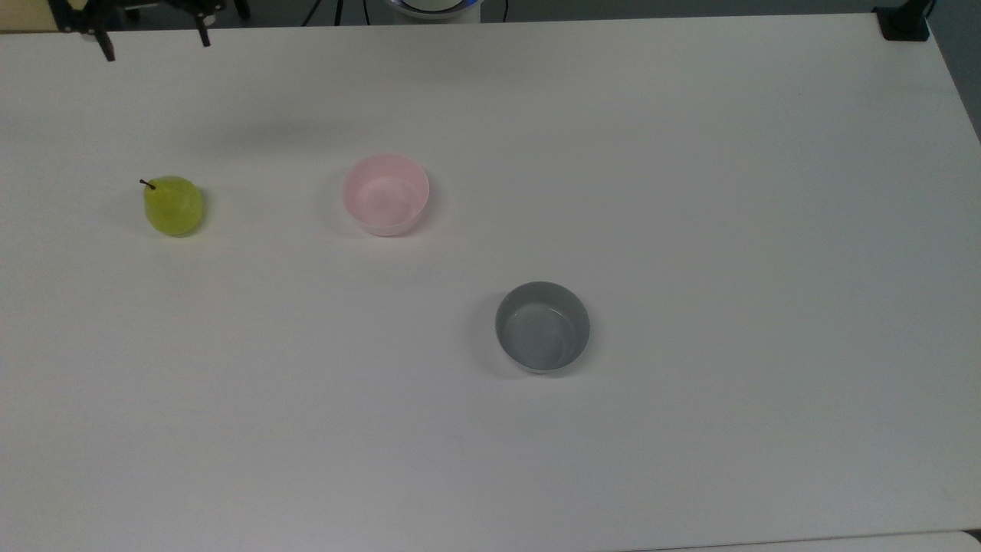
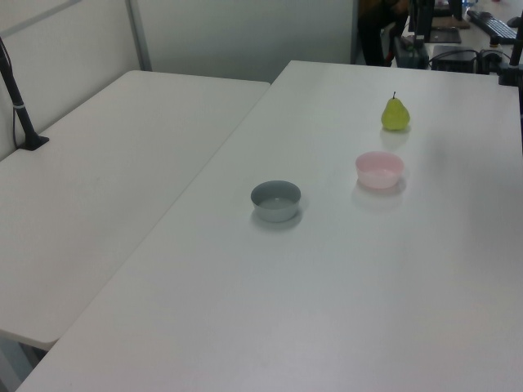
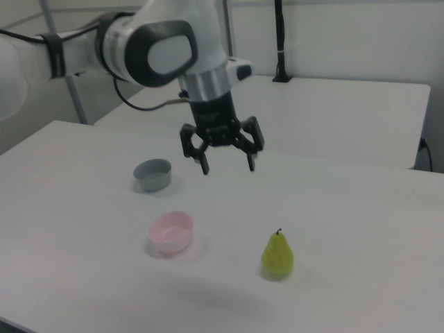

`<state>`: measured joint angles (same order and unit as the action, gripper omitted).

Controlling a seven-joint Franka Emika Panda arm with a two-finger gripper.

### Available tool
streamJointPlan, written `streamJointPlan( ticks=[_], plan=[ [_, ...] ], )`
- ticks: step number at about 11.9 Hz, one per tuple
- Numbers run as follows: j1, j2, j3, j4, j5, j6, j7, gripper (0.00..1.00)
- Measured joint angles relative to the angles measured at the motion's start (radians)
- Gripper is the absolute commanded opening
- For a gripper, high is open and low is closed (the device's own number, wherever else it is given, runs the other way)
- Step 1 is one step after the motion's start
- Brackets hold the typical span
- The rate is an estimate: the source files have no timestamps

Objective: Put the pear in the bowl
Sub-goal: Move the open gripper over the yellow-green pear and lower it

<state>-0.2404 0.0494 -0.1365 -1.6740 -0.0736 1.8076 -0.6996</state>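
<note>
The yellow-green pear (image 1: 174, 205) (image 2: 395, 114) (image 3: 277, 256) stands upright on the white table, stem up, at the top view's left. The pale pink bowl (image 1: 385, 194) (image 2: 379, 170) (image 3: 171, 232) sits empty to its right in the top view. My gripper (image 1: 155, 40) (image 3: 228, 166) hangs high above the table with its fingers spread wide, open and holding nothing. In the top view its fingertips show at the upper left edge, above the pear. In the right view it hangs above the table, between the bowl and the pear and farther back.
A grey bowl (image 1: 542, 326) (image 2: 276, 201) (image 3: 152, 174) sits empty toward the table's middle. A second white table (image 2: 98, 180) adjoins on the left view's left. A black post (image 1: 903, 21) stands at the top view's upper right corner.
</note>
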Motion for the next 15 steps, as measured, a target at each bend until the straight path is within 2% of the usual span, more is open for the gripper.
streamJointPlan(
  ticks=[2, 4, 6, 11, 15],
  plan=[
    [-0.042, 0.036, -0.009, -0.034, 0.007, 0.076, -0.007, 1.00],
    [-0.086, 0.069, -0.010, -0.076, 0.074, 0.165, -0.007, 1.00],
    [-0.111, 0.104, -0.010, -0.092, 0.096, 0.201, -0.002, 1.00],
    [-0.113, 0.182, -0.011, -0.205, 0.098, 0.424, 0.056, 1.00],
    [-0.113, 0.232, -0.024, -0.219, 0.098, 0.487, 0.057, 1.00]
  ],
)
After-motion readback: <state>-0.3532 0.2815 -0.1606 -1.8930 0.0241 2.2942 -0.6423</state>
